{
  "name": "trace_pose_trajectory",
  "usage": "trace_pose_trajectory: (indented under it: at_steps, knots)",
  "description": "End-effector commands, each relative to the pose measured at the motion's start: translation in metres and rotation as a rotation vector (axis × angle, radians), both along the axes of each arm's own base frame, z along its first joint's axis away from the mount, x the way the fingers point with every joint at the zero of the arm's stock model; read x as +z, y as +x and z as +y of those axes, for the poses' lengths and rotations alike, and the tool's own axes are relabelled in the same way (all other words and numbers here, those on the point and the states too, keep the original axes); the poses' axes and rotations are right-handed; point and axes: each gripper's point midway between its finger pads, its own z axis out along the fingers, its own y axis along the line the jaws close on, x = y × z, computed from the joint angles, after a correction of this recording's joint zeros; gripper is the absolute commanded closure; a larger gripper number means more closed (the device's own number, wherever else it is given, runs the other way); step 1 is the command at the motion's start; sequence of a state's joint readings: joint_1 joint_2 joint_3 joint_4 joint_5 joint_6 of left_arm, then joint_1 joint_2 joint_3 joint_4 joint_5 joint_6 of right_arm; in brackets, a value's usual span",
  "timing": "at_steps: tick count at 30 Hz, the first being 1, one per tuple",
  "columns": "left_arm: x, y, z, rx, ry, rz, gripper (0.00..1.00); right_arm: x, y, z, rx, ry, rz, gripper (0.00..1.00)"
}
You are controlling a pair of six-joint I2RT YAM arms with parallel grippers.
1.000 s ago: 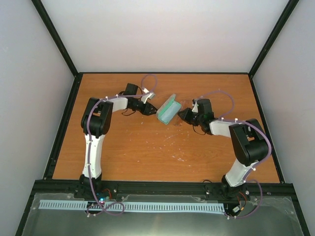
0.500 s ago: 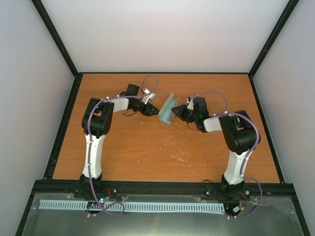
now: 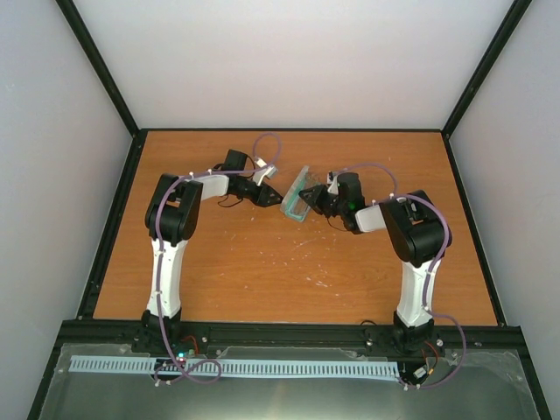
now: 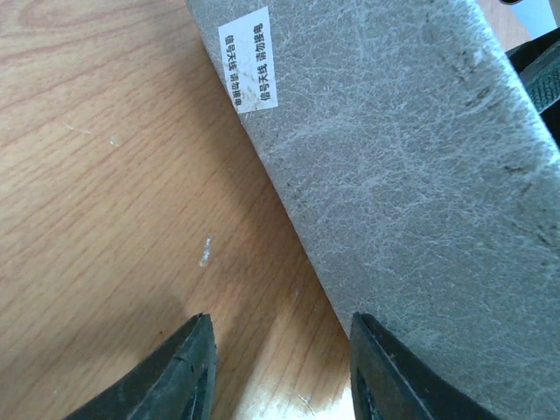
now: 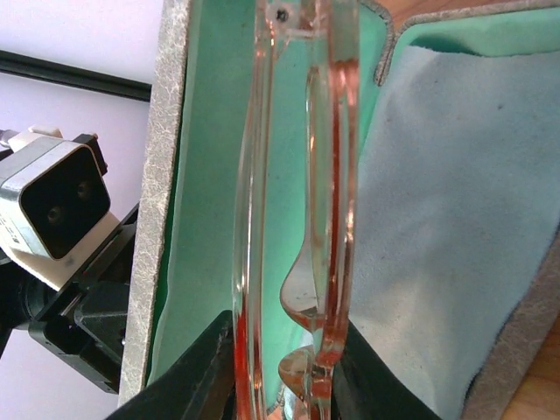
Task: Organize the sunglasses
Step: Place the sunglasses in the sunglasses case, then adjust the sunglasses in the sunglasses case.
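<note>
The reddish-brown sunglasses (image 5: 338, 175) are folded and pinched between the fingers of my right gripper (image 5: 284, 378). They sit inside the open grey box, against its green lining (image 5: 206, 175). A pale blue-grey cloth (image 5: 455, 219) lies in the box to the right of them. In the top view the box (image 3: 295, 200) stands mid-table between both grippers, and my right gripper (image 3: 310, 202) is at its opening. My left gripper (image 4: 284, 350) is open and empty, its right finger next to the box's grey outer wall (image 4: 394, 157). It is on the box's left side in the top view (image 3: 267, 196).
The box's outside carries a white label (image 4: 249, 57). The left wrist camera (image 5: 52, 206) shows just behind the box's wall. The wooden table (image 3: 262, 271) has pale scuff marks. Black frame rails run along its edges.
My right gripper has moved left with the sunglasses into the box's opening. The box now looks narrower and more on edge. The left arm has barely moved.
</note>
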State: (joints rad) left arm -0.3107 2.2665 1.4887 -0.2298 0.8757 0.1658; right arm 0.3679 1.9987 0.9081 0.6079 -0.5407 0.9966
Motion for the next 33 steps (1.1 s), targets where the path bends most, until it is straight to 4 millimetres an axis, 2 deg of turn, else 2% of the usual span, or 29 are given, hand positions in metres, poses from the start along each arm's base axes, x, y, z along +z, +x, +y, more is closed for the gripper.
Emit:
trace_pose_trajectory:
  at_steps: [1,15,25,27,33]
  knots:
    - [0.023,0.001,-0.004,-0.007,-0.028,-0.045,0.57,0.005,0.006,0.005,-0.001,0.005,-0.016,0.72]
    - [0.024,0.0,-0.004,-0.012,-0.032,-0.049,0.56,-0.016,0.008,-0.003,-0.017,-0.104,0.027,0.67]
    - [0.021,0.0,-0.004,-0.013,-0.03,-0.044,0.56,-0.028,0.009,-0.005,-0.025,-0.12,0.058,0.58]
    - [0.022,-0.001,-0.004,-0.014,-0.03,-0.047,0.56,-0.028,0.008,-0.006,-0.028,-0.13,0.061,0.58]
    - [0.021,-0.001,-0.004,-0.016,-0.032,-0.046,0.56,-0.013,0.005,-0.015,-0.036,-0.19,0.036,0.57]
